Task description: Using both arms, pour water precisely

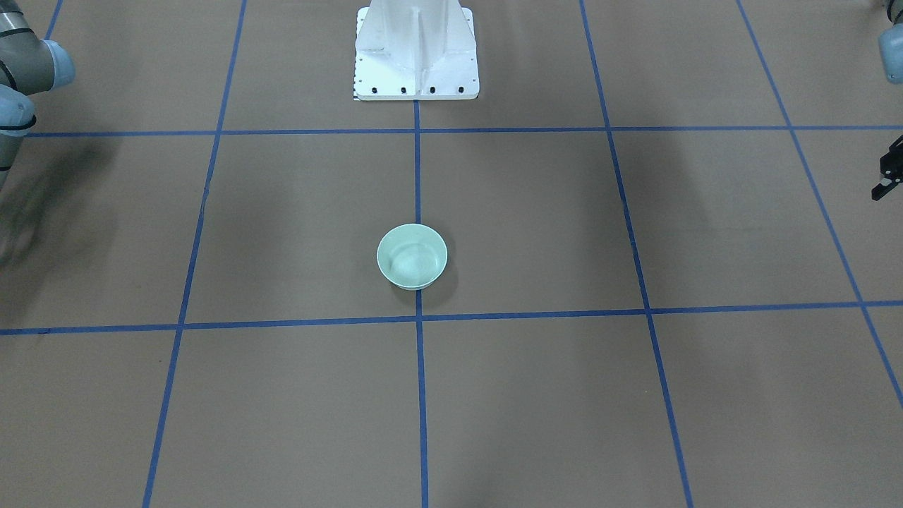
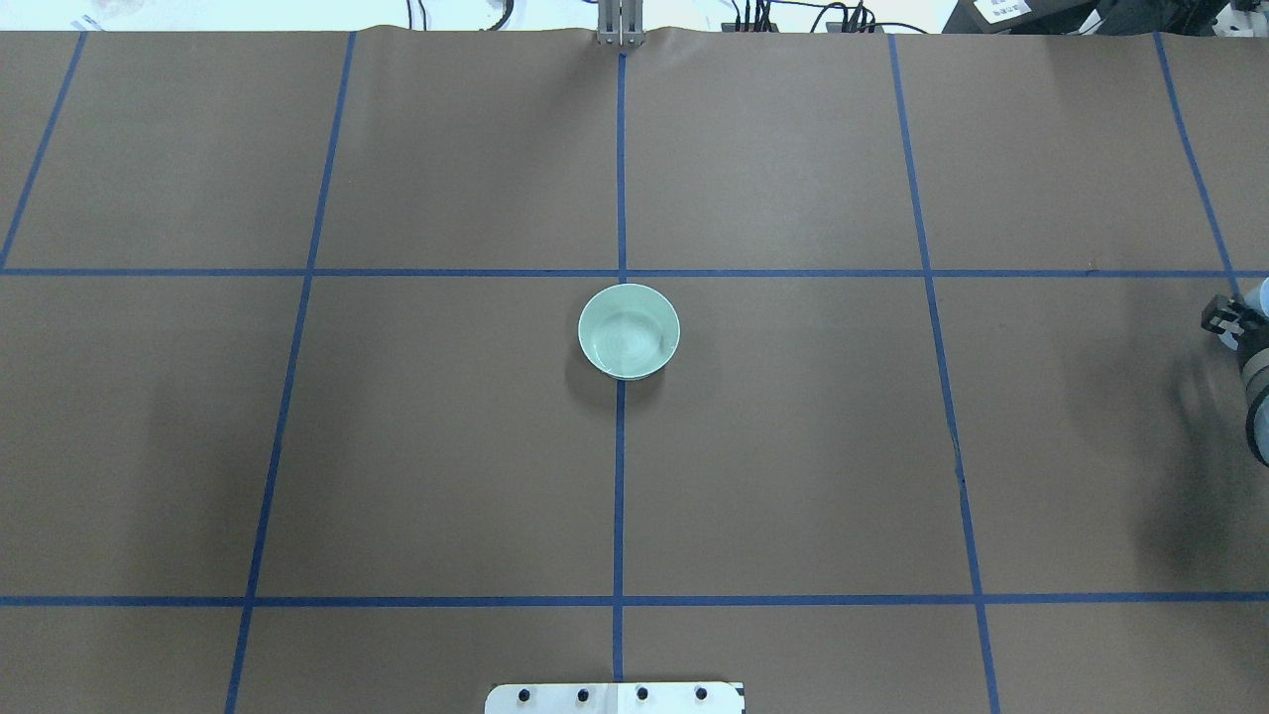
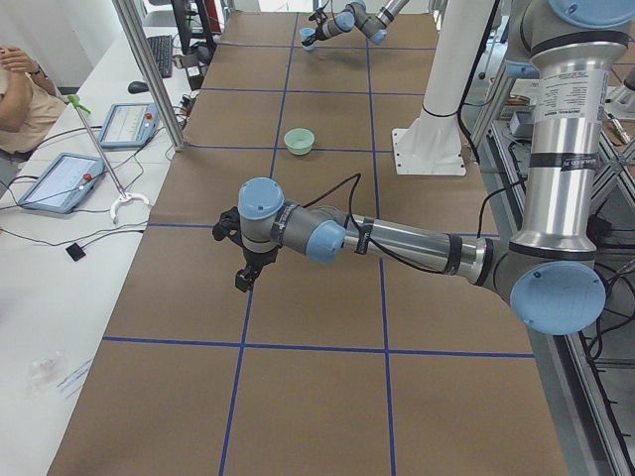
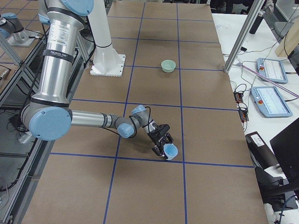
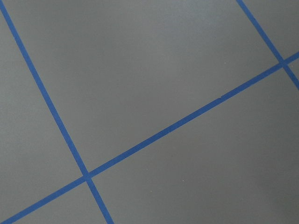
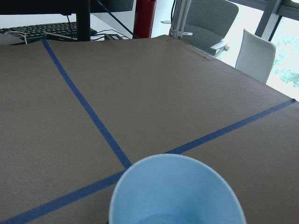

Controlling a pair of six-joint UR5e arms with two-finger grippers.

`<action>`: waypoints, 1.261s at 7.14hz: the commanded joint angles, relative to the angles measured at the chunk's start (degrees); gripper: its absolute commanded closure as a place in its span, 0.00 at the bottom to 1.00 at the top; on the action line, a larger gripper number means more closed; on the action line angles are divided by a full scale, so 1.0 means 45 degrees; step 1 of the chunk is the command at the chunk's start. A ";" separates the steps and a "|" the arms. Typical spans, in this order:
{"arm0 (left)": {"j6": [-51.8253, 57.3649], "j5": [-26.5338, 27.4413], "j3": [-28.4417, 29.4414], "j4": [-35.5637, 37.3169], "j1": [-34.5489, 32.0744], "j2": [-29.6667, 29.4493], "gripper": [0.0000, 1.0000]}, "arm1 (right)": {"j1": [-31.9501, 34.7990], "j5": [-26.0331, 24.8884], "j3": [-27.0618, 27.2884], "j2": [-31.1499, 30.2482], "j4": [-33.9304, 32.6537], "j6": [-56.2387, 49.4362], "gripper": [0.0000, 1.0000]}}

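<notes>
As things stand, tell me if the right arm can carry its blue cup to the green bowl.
Probably yes. Nothing stands on the table between the right gripper, holding the blue cup, and the green bowl; the left arm is far off.

Only the bench (image 5: 177, 60), covered in dull grey-brown paper, is seen. It is crossed by a long blue tape line (image 5: 187, 118) from lower left to upper right. This is cut by a steeper tape line (image 5: 44, 94) at lower left and by a third tape line (image 5: 260, 31) at upper right.

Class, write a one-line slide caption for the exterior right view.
The near right arm's claw holds a pale blue cup low over the brown table, well apart from the green bowl.
</notes>
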 commanded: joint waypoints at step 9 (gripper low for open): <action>0.1105 0.0196 0.1075 0.3678 -0.3143 -0.0117 0.00 | 0.0663 0.2748 0.2970 0.2757 0.0054 -0.3289 1.00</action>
